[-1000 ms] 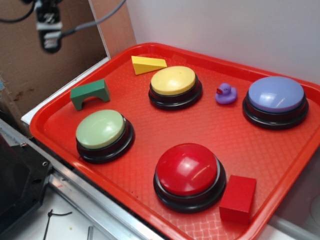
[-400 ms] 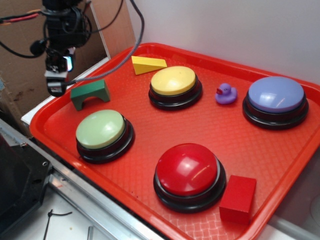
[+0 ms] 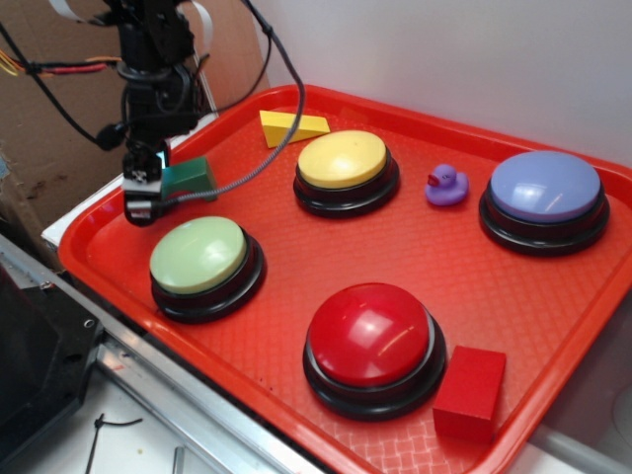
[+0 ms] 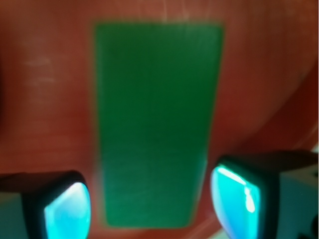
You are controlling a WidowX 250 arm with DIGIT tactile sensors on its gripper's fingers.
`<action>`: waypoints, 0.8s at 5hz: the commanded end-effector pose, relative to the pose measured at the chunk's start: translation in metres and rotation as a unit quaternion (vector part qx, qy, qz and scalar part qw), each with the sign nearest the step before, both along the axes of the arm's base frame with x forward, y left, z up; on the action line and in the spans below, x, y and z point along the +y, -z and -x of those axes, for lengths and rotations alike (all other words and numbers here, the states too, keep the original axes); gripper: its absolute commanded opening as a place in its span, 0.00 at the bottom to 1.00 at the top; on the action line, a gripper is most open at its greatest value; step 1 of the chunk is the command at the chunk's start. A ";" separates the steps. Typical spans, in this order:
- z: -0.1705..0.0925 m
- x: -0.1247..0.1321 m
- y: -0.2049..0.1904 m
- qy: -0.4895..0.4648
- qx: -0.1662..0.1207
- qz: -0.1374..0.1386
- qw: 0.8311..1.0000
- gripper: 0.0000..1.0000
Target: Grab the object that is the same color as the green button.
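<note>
A red tray fills the scene, set against a white wall with brown cardboard off to the left. On it sit the green button at the near left, a yellow button behind it, a blue button at the far right and a red button up front, plus a yellow wedge, a purple duck and a red cube. And the arm has come right down: a second ago the gripper was high over the cardboard, a moment ago just left of the block, and now it hangs over the green arch block at the tray's left edge, hiding its left half. The block has not budged. In the wrist view the block fills the middle, blurred, with the two fingertips either side of its near end, jaws spread. Contact looks unlikely, though the blur makes it hard to say.
</note>
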State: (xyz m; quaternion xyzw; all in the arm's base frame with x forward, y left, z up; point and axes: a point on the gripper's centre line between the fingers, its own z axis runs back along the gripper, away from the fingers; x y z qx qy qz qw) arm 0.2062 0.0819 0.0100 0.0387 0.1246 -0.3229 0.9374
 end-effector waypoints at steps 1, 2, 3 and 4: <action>0.006 -0.001 0.027 -0.045 0.020 0.000 0.999 0.00; 0.012 -0.007 -0.008 -0.163 -0.024 0.004 0.986 0.00; 0.020 -0.016 -0.058 -0.276 -0.061 0.024 0.959 0.00; 0.036 -0.038 -0.108 -0.391 -0.098 0.080 0.912 0.00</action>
